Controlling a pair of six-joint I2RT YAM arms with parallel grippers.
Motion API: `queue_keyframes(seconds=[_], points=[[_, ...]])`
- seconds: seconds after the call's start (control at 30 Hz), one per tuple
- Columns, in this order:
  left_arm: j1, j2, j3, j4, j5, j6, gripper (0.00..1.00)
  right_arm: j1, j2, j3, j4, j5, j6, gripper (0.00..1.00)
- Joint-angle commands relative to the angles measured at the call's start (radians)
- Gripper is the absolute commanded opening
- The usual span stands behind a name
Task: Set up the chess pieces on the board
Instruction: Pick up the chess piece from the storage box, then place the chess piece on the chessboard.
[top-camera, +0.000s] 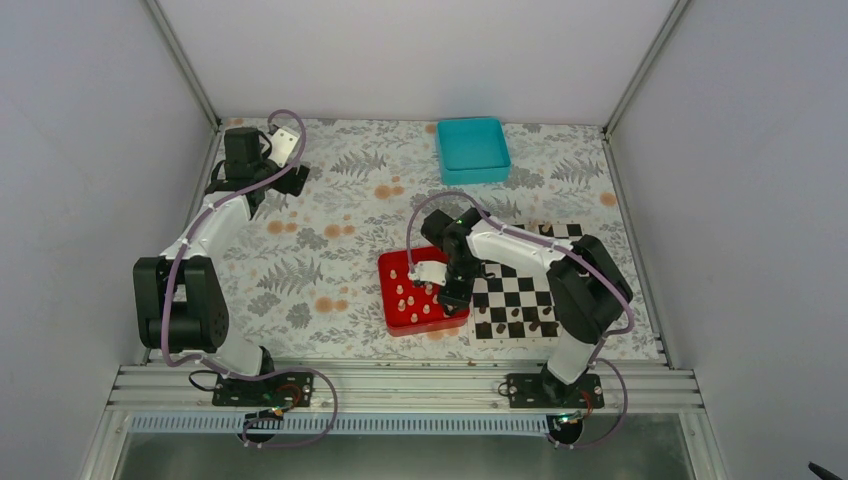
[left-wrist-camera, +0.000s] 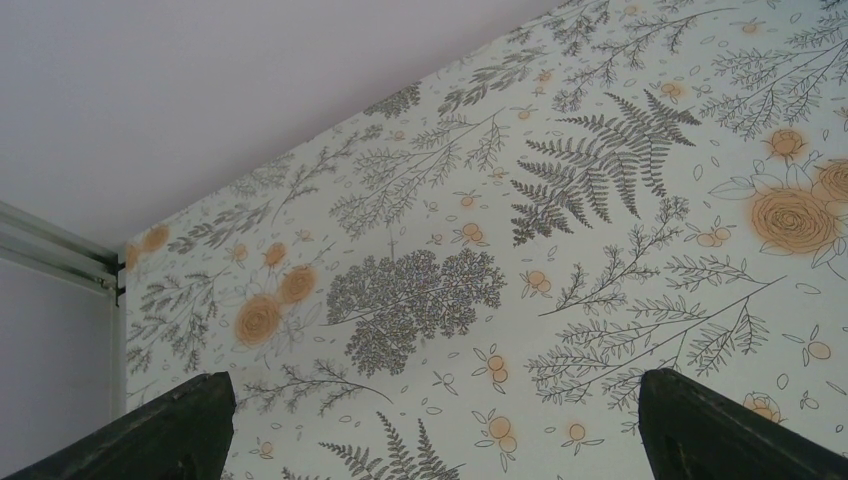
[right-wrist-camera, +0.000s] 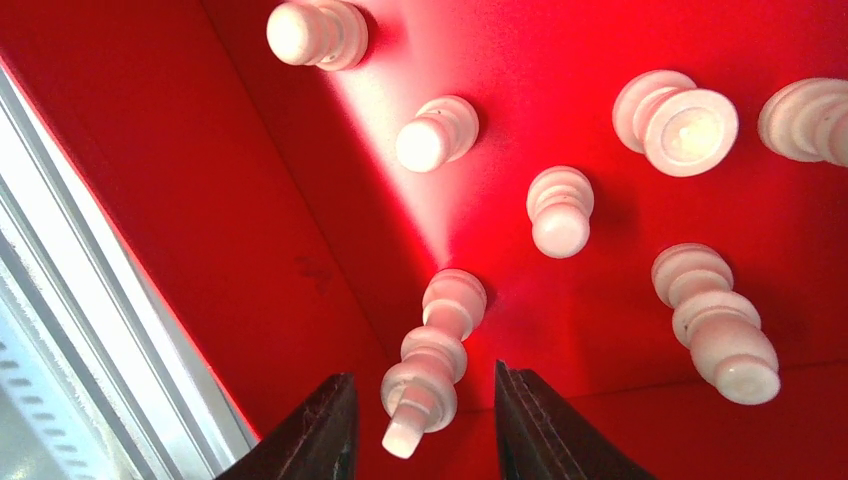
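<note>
The board (top-camera: 515, 300) lies at the right, partly under my right arm. The pale chess pieces (top-camera: 410, 300) stand in the red tray (top-camera: 395, 265) left of it. My right gripper (top-camera: 448, 295) hangs over the tray's right side. In the right wrist view it (right-wrist-camera: 425, 420) is open, its fingers on either side of one pale piece (right-wrist-camera: 432, 360) with a gap on each side. Several other pale pieces (right-wrist-camera: 560, 208) stand on the red floor (right-wrist-camera: 250, 200). My left gripper (top-camera: 285, 145) is open and empty at the far left; its dark fingertips (left-wrist-camera: 180, 420) frame bare floral cloth.
A teal tray (top-camera: 472, 148) sits at the back, centre right. A few dark brown pieces (top-camera: 515, 313) stand on the board's near rows and some pale ones at its far edge (top-camera: 545, 230). Grey walls close in the table on three sides.
</note>
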Motion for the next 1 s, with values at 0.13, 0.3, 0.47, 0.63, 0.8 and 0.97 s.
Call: queue_keyframes(seconds=[0.13,0.3,0.47,0.63,0.8,0.97], points=[[-0.001,0.013,0.017,0.0,0.02,0.007,1.0,0.005,0.002,-0.001,0.016,0.001,0.01,0.26],[-0.001,0.014,0.015,0.002,0.019,0.007,1.0,0.004,-0.017,0.009,0.014,0.009,0.01,0.13],[-0.001,0.012,0.013,0.003,0.017,0.007,1.0,-0.028,-0.066,0.069,-0.017,0.034,-0.002,0.11],[-0.001,0.011,0.012,0.004,0.016,0.009,1.0,-0.131,-0.138,0.192,-0.073,0.091,-0.04,0.1],[0.0,0.01,0.012,0.005,0.014,0.009,1.0,-0.3,-0.137,0.267,-0.105,0.172,-0.121,0.09],[-0.001,0.006,0.009,0.007,0.013,0.01,1.0,-0.527,-0.086,0.314,-0.089,0.155,-0.226,0.1]])
